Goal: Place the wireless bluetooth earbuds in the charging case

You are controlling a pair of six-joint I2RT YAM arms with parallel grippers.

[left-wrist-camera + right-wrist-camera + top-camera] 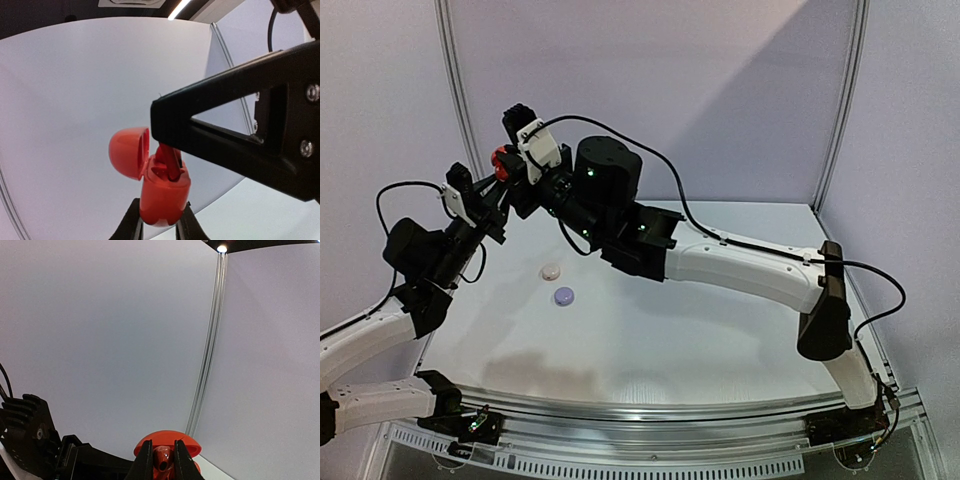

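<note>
A red charging case [164, 197] is held upright in the air, with my left gripper [160, 206] shut on its lower body. Its lid [128, 152] hangs open to the left. A red earbud [171, 162] stands with its stem down in the case's top opening. My right gripper [163, 443] is shut on that earbud [163, 465], with the red lid [167, 436] right behind it. In the top view both grippers meet at the red case [501, 163], high above the table's back left. The left gripper [492, 183] is below it and the right gripper [516, 158] beside it.
Two closed round cases lie on the white table [720, 330] below the grippers, a white one [551, 271] and a lilac one [564, 295]. White walls with metal corner posts [840, 100] enclose the back and sides. The right arm [740, 265] stretches across the table.
</note>
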